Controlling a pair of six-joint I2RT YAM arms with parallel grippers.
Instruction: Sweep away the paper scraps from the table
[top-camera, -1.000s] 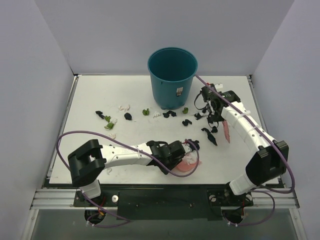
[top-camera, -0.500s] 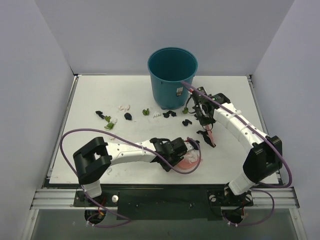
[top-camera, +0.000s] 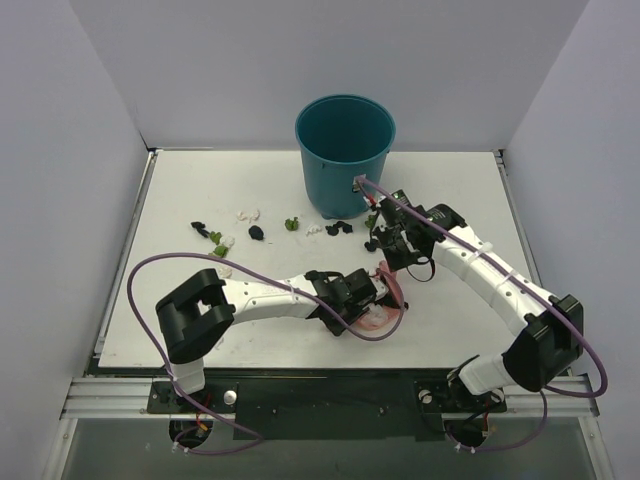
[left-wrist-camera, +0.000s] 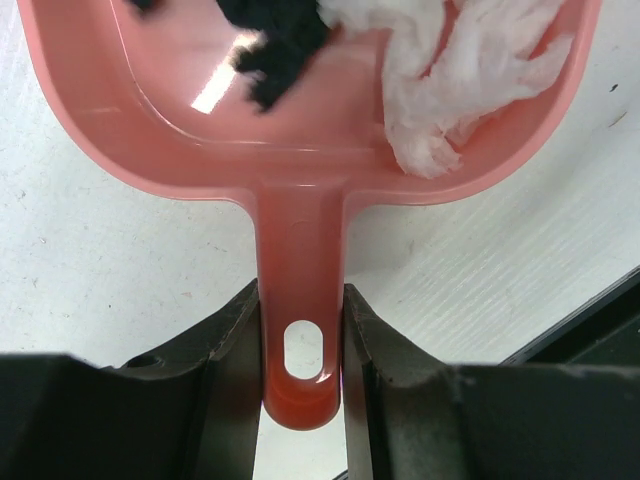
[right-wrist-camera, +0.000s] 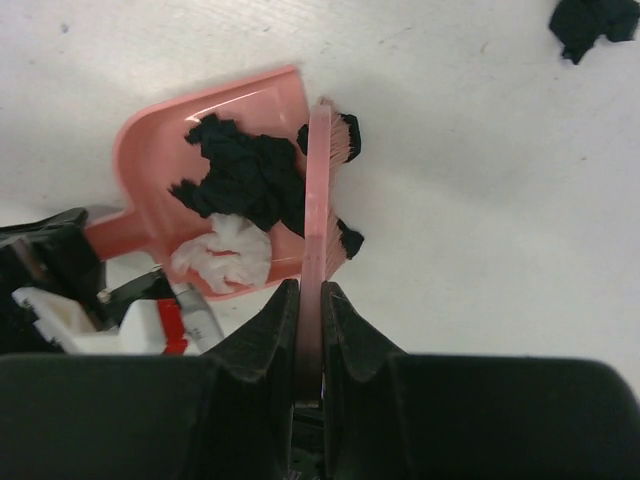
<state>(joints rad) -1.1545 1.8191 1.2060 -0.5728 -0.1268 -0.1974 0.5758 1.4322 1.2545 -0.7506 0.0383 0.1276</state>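
My left gripper (top-camera: 356, 297) (left-wrist-camera: 300, 372) is shut on the handle of the pink dustpan (top-camera: 380, 318) (left-wrist-camera: 300, 190), which lies flat on the table (top-camera: 200, 180). My right gripper (top-camera: 402, 250) (right-wrist-camera: 311, 310) is shut on the pink brush (top-camera: 391, 282) (right-wrist-camera: 319, 180), whose bristles sit at the pan's open edge. Black paper scraps (right-wrist-camera: 240, 172) and a white one (right-wrist-camera: 225, 254) lie in the pan. Two black bits touch the bristles just outside it. Several black, green and white scraps (top-camera: 256, 232) lie left of and in front of the bin.
A teal bin (top-camera: 345, 150) stands upright at the back middle of the table, just behind the right wrist. Grey walls close in three sides. A purple cable loops from each arm. One black scrap (right-wrist-camera: 592, 22) lies apart, beyond the brush.
My right gripper has carried the brush left and nearer, from the table's right side to the dustpan's mouth, pushing black scraps into it. The left arm has shifted the pan slightly back.
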